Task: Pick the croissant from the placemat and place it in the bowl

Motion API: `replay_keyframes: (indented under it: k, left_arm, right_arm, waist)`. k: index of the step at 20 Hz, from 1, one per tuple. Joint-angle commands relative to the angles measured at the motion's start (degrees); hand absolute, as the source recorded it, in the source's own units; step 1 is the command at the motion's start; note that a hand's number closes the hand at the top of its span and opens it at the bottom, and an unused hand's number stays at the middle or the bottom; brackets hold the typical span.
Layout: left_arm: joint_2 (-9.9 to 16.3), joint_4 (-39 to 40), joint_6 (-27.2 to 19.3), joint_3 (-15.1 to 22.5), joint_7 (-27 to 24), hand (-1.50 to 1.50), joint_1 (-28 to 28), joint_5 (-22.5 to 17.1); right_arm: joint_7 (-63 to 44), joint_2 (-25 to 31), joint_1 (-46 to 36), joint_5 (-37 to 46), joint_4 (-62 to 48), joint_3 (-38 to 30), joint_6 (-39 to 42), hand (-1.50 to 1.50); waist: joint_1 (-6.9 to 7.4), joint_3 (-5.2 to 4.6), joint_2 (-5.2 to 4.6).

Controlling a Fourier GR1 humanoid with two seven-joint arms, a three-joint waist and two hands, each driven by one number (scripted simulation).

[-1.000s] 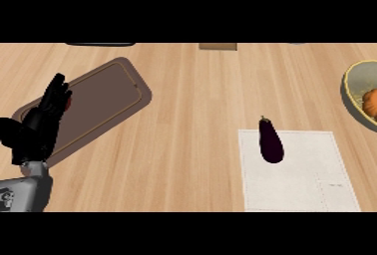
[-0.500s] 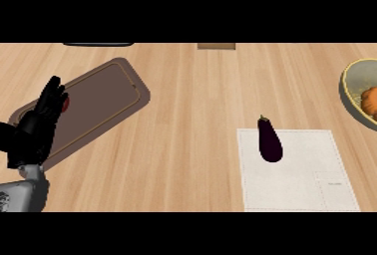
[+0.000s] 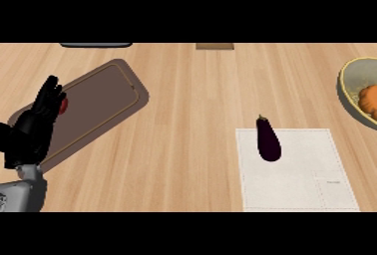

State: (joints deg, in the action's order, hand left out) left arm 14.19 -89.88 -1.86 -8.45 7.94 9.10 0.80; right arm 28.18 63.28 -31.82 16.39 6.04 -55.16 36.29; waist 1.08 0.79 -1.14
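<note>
One hand (image 3: pixel 35 124) shows, the left, fingers straight together, resting by the counter's left edge. Orange croissant (image 3: pixel 368 99) already sits in the bowl (image 3: pixel 347 97); the risk is taking the eggplant (image 3: pixel 268 139) on the placemat (image 3: pixel 294 184) instead.

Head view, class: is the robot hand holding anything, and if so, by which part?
Nothing is held. The left robot hand stands open over the brown cutting board, fingers straight. The eggplant lies untouched on the white cloth. The right robot hand is out of view.

Bowl (image 3: pixel 352 84) and orange contents (image 3: pixel 369 98) cropped at right edge.
</note>
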Motion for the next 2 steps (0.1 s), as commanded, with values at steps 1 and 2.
replay_keyframes:
  k: [1,2]
  left_arm:
    - [0.21,1.24,0.24,-0.44,-0.26,0.0,0.5,-0.24]
    - [0.18,1.3,0.1,-0.3,-0.22,0.0,0.29,0.09]
  right_arm:
    - [2.97,1.32,1.57,-2.23,0.43,-1.82,8.48,-1.5]
    - [4.16,0.27,2.96,-2.49,0.93,-1.93,8.56,-1.5]
  waist:
    - [-0.35,0.03,-0.01]
    - [-0.46,0.0,0.1]
